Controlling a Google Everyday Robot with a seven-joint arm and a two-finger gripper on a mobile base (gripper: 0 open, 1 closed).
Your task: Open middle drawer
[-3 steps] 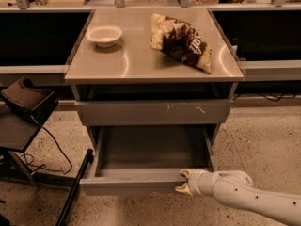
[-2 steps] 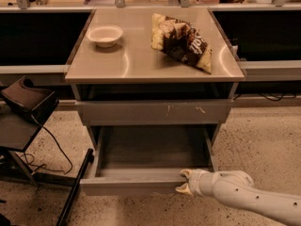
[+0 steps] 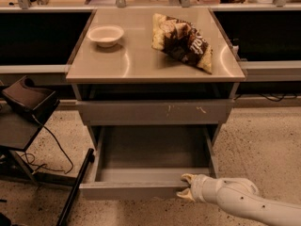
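Steel surface (image 3: 141,62) up top, and below the scratched drawer front (image 3: 141,112) the middle drawer (image 3: 131,190) is hanging well out, grey inside showing. The white arm (image 3: 254,204) reaches in from the lower right. A black stand (image 3: 28,100) and its cable (image 3: 56,145) crowd the left side. Chip bag (image 3: 181,39) and bowl (image 3: 106,34) sit apart on the surface. The gripper (image 3: 186,186) is right at the drawer front's right end; whether it's clamped there, cannot tell.

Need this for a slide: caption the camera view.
End effector at front of open drawer; bowl and chip bag on cabinet.
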